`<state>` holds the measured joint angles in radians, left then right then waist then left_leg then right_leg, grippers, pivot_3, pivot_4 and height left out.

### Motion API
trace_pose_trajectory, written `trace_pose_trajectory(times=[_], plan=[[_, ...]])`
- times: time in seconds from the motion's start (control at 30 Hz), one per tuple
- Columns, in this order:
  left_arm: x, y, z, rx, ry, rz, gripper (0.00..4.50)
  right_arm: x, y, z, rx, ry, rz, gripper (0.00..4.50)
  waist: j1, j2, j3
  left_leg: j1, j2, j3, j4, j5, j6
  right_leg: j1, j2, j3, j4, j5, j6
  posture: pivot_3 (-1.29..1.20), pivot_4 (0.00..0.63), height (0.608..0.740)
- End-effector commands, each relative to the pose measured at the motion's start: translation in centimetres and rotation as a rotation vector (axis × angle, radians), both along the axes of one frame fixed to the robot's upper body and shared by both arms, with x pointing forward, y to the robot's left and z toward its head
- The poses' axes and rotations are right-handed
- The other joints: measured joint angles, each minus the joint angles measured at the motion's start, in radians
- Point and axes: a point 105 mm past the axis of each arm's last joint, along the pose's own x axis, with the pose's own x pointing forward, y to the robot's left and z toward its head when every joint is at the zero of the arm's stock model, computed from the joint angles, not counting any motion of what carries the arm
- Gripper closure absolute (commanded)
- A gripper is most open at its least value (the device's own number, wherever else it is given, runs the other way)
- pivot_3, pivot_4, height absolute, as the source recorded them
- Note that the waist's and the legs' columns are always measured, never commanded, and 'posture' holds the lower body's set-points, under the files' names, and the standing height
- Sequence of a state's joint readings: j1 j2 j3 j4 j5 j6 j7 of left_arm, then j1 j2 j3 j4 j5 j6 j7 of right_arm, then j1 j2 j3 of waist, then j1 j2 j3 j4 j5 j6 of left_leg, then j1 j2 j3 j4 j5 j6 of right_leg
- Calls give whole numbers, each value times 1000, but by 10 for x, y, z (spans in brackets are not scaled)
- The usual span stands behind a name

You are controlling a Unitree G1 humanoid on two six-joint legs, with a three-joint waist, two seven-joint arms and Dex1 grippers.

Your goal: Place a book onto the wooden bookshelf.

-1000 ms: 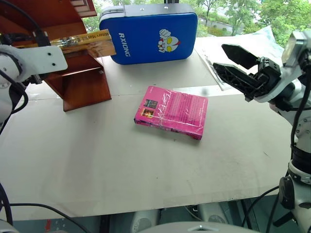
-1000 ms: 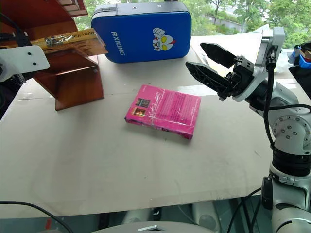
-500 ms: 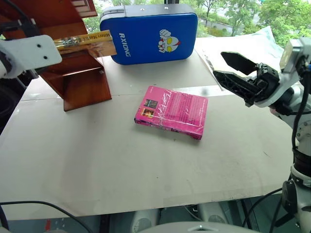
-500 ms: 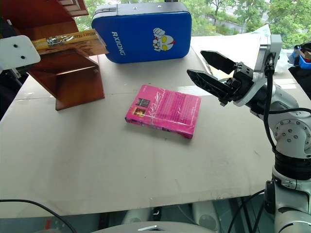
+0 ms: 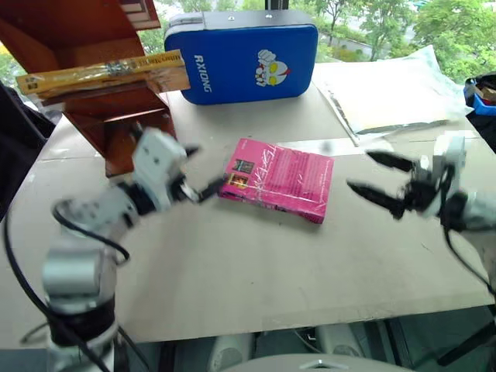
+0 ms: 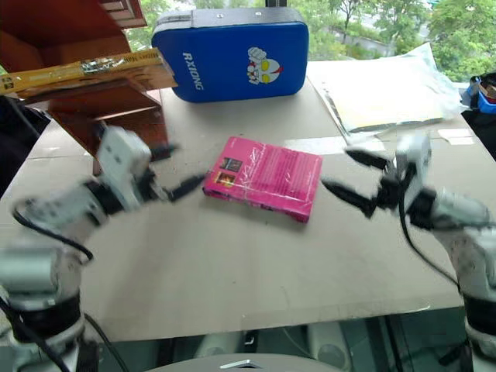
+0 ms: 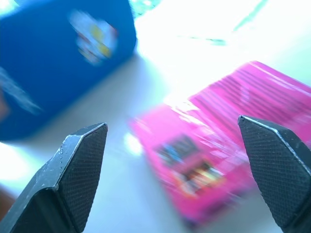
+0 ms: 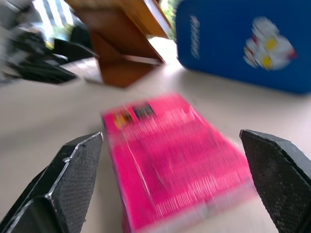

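books: 2 – yellow book, pink book | wooden bookshelf: 1 | blue case: 1

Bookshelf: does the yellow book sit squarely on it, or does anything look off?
The yellow book lies flat on a board of the wooden bookshelf, but its right end sticks out past the shelf's slanted side toward the blue padded case, so it overhangs rather than sitting fully inside. Nothing looks spilled or damaged.

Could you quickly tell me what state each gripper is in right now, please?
Left gripper: open, holding nothing.
Right gripper: open, holding nothing.
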<state>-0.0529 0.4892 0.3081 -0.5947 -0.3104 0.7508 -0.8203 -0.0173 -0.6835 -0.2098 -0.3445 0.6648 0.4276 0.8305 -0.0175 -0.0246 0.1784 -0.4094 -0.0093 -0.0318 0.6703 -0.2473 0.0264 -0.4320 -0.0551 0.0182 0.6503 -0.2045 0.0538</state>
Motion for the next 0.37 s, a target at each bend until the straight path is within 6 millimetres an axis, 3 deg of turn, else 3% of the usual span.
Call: trace_pose_trajectory(times=[0.03,0.1,0.17,0.37], plan=[[-15,4,-21,-45,-47,66,65,-13,-21,-25,-110,-61,-69,0,5,1,0,0,0,0,0,0,0,0,0,0,1,0,0,0,150,740],[-26,19,-60,-29,44,201,65,-26,-38,-56,-174,-16,-121,0,6,4,-3,10,0,1,-1,0,0,9,0,1,0,-1,-1,0,150,740],[-43,22,-79,-41,104,202,65,-37,-48,-74,-193,19,-147,0,5,3,-3,27,2,1,-4,-2,1,27,1,0,-8,-6,0,0,150,740],[-61,18,-92,-31,132,171,65,-51,-62,-88,-152,33,-210,0,1,8,-6,28,3,3,-3,-5,-3,27,-8,0,-8,-6,1,0,150,740]])
